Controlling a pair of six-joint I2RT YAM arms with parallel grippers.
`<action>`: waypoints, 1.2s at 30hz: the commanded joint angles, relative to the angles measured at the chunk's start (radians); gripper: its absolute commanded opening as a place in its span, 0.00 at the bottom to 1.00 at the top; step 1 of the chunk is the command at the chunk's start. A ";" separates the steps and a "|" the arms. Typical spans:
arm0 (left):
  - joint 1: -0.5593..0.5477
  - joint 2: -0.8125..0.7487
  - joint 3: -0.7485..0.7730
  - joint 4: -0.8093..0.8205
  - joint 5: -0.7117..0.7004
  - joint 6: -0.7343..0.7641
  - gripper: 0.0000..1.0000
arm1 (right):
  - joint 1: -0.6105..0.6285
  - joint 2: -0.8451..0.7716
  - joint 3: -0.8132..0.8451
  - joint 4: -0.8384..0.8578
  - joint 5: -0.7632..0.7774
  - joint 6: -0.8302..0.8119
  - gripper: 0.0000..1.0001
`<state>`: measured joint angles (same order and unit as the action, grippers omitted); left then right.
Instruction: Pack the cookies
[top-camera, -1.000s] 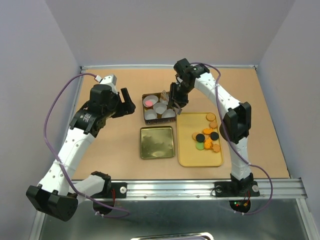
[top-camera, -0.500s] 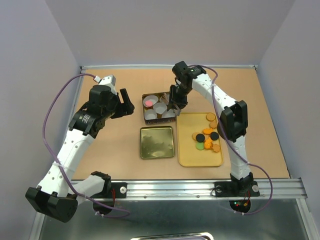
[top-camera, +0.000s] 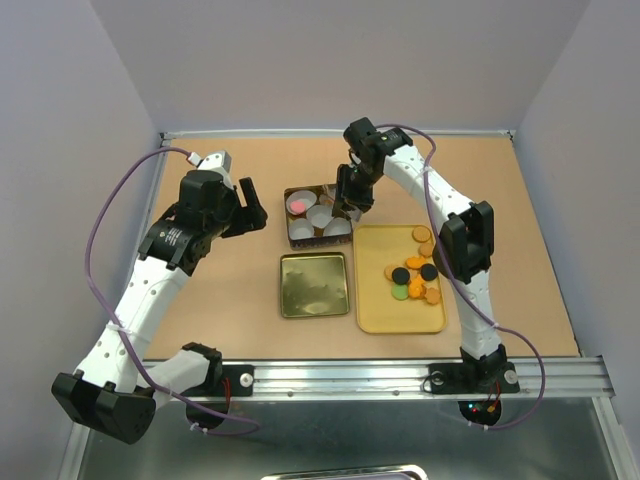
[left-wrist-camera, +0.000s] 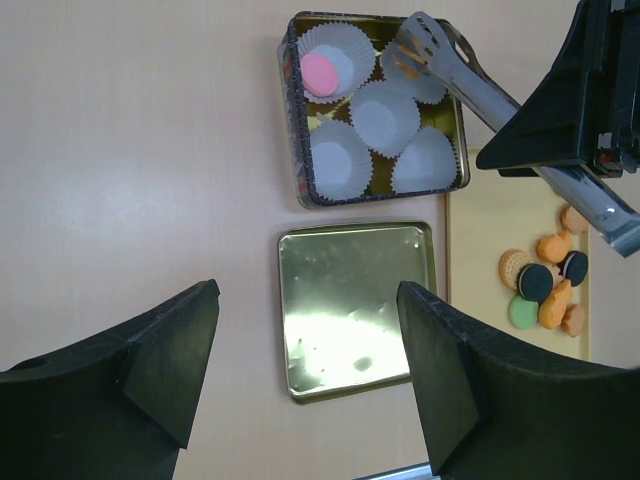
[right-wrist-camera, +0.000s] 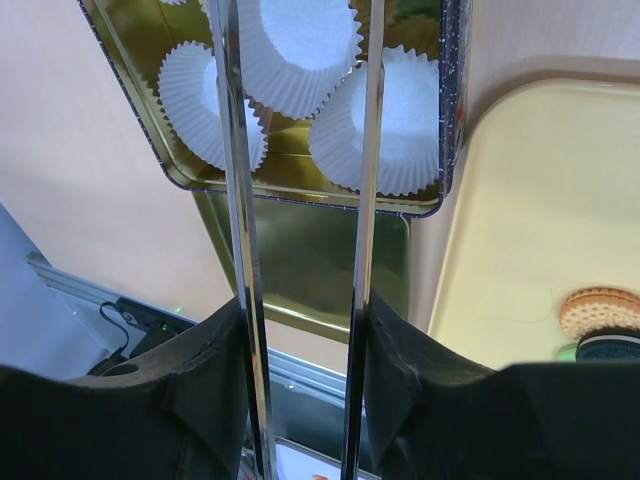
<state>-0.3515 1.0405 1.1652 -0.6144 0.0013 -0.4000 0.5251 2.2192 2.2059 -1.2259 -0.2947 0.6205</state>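
Note:
The cookies (top-camera: 412, 275) lie in a small heap of tan, black and green rounds on the yellow tray (top-camera: 385, 310); they also show in the left wrist view (left-wrist-camera: 545, 280). One pink cookie (left-wrist-camera: 320, 70) sits in a liner in the square tin (left-wrist-camera: 290, 110). My right gripper (top-camera: 350, 195) is shut on metal tongs (left-wrist-camera: 470, 85). The tong tips hover over the tin's far right liner, and a small tan cookie (left-wrist-camera: 407, 62) lies in it. My left gripper (top-camera: 255, 205) is open and empty, left of the tin (top-camera: 290, 215).
The tin holds several white paper liners (right-wrist-camera: 300, 40). The gold lid (top-camera: 314, 284) lies flat in front of the tin, left of the tray. The table's metal rail (top-camera: 400, 372) runs along the near edge.
My right gripper has shifted the tongs slightly left and farther over the tin. The left arm has barely moved.

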 joint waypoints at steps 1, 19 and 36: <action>0.003 -0.025 0.017 0.002 -0.030 0.015 0.83 | 0.003 -0.016 0.046 0.020 0.025 -0.010 0.48; 0.003 -0.005 0.033 0.002 -0.008 0.020 0.83 | -0.004 -0.095 0.041 -0.003 0.086 -0.005 0.49; 0.005 0.052 0.034 0.019 0.062 0.070 0.83 | -0.008 -0.161 0.017 -0.047 0.114 0.047 0.54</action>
<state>-0.3515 1.0981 1.1656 -0.6201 0.0425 -0.3588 0.5240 2.1262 2.2059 -1.2373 -0.2142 0.6491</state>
